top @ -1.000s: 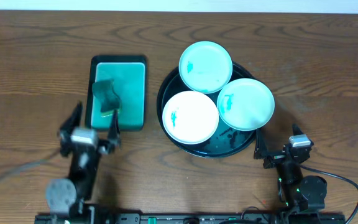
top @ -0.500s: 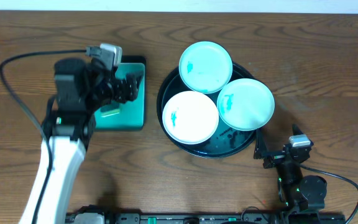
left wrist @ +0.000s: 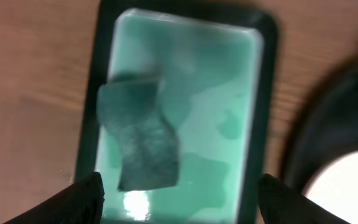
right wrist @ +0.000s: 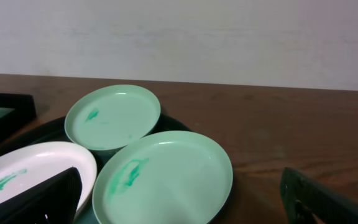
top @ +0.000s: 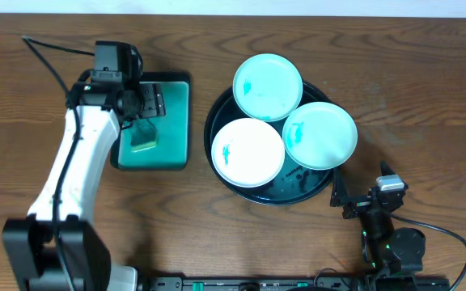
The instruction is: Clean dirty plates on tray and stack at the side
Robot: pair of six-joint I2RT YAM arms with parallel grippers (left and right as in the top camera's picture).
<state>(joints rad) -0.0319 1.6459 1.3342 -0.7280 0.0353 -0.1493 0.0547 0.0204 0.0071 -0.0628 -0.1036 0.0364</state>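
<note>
My left gripper (left wrist: 180, 198) hangs over the rectangular tray (left wrist: 263, 93), jaws spread wide and holding nothing. In the left wrist view both fingertips frame the bottom corners. The sponge (left wrist: 140, 134) lies ahead of them and a little left of centre, flat on the wet teal floor. Its long axis runs away from me with a slight slant, so I judge the jaws would close across its narrow width. That's the line-up that matters: forward a touch, shift left, then down.

The three plates (top: 247, 152) sit overlapping on the round tray (top: 290, 184), off to my right across a strip of bare table (top: 55, 48), all showing teal smears. My right gripper (top: 344, 198) is the nearer one to them. It is parked just off the tray's rim, also open and empty.
</note>
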